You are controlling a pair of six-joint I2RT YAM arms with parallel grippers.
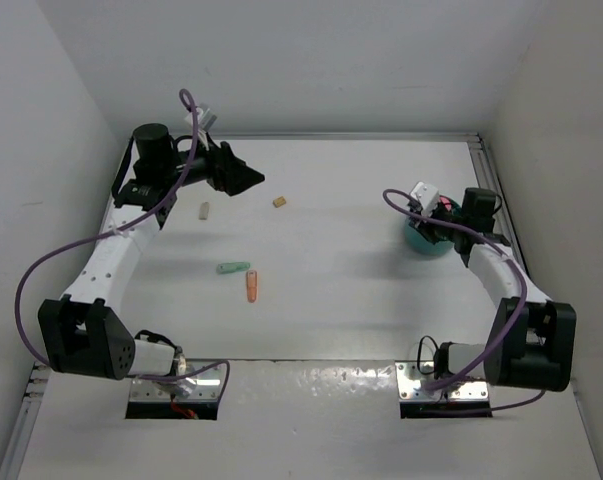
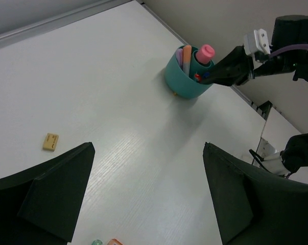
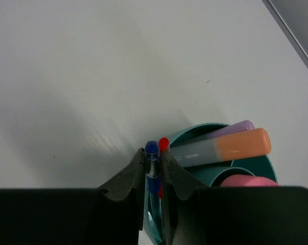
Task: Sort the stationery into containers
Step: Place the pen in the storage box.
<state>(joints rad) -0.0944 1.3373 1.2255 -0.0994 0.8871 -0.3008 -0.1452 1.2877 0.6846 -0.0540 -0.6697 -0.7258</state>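
Note:
The teal cup (image 1: 426,243) stands at the right of the table. In it are a pink-red marker (image 3: 245,180), a lilac highlighter (image 3: 220,147) and a grey one with an orange cap. My right gripper (image 3: 154,157) hangs over the cup's rim (image 3: 194,131), shut on a dark-blue pen (image 3: 152,148). A red-orange pen (image 3: 164,143) stands right beside the blue one. My left gripper (image 1: 251,178) hovers open and empty at the far left. A mint-green stub (image 1: 233,268) and an orange stub (image 1: 252,287) lie mid-table.
A tan block (image 1: 279,202) lies just right of the left gripper, and a cream piece (image 1: 205,210) lies below it. White walls close in the table on three sides. A metal rail (image 1: 491,180) runs behind the cup.

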